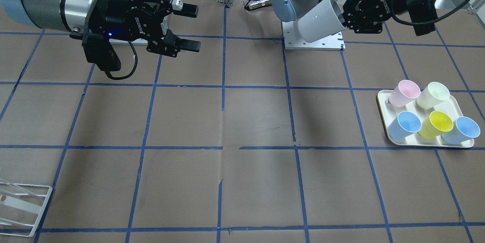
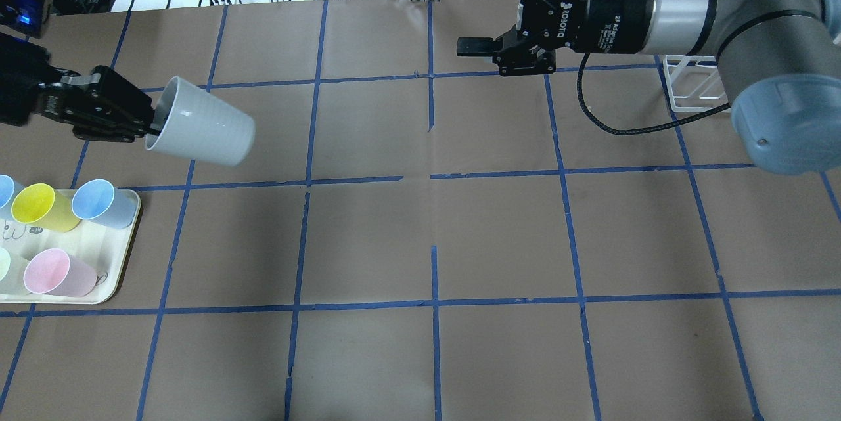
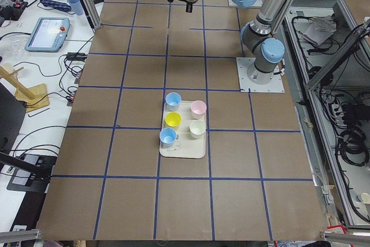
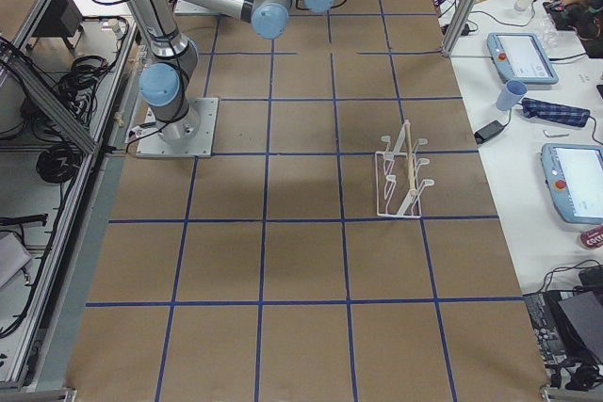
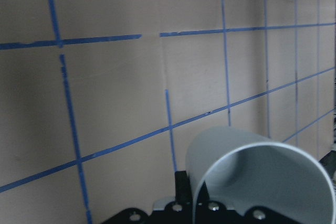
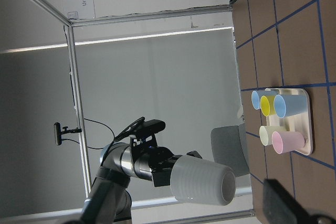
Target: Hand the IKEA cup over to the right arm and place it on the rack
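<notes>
The IKEA cup [image 2: 204,122], pale grey and tapered, is held sideways in the air by its rim, base pointing toward the table's middle. My left gripper [image 2: 152,125] is shut on that rim; in the front-facing view the gripper [image 1: 344,21] and cup [image 1: 320,19] are at the top right. The cup also shows in the left wrist view [image 5: 257,177] and the right wrist view [image 6: 202,179]. My right gripper [image 2: 473,7] is open and empty, high over the far side, well apart from the cup; it faces the cup [image 1: 197,27]. The white wire rack [image 4: 400,181] stands on the table, partly hidden behind my right arm [image 2: 690,83].
A cream tray [image 1: 382,99] at my left side holds a pink cup [image 1: 404,93], a cream-green cup [image 1: 433,95], a yellow cup [image 1: 435,124] and two light blue cups [image 1: 405,124]. Brown paper with blue tape lines covers the table. Cables and devices lie past the far edge.
</notes>
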Controlling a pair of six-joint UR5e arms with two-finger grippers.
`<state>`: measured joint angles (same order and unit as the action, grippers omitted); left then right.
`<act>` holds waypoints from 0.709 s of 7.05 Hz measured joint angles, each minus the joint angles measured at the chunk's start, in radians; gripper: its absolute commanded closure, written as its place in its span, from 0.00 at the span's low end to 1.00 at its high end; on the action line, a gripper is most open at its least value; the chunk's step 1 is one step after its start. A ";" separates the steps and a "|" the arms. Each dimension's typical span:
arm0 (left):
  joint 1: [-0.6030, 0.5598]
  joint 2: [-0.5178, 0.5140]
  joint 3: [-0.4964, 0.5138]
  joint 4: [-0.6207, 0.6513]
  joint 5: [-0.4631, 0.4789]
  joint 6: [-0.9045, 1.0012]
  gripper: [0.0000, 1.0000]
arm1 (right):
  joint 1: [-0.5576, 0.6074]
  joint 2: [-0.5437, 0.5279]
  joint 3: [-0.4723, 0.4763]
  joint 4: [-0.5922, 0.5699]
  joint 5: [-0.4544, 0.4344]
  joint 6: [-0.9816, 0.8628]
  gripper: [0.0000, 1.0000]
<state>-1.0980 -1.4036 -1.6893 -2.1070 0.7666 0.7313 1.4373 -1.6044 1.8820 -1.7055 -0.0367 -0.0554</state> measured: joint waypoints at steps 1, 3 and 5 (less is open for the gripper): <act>-0.008 -0.005 -0.049 -0.001 -0.131 0.001 1.00 | 0.000 0.001 0.010 0.000 0.026 0.000 0.00; -0.067 -0.014 -0.130 -0.002 -0.382 0.005 1.00 | 0.002 0.001 0.045 -0.002 0.045 0.000 0.00; -0.152 -0.022 -0.160 -0.002 -0.534 0.003 1.00 | 0.006 -0.002 0.055 -0.003 0.048 0.003 0.00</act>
<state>-1.2504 -1.4257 -1.8490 -2.1089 0.2326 0.7341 1.4431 -1.6066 1.9373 -1.7083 0.0108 -0.0527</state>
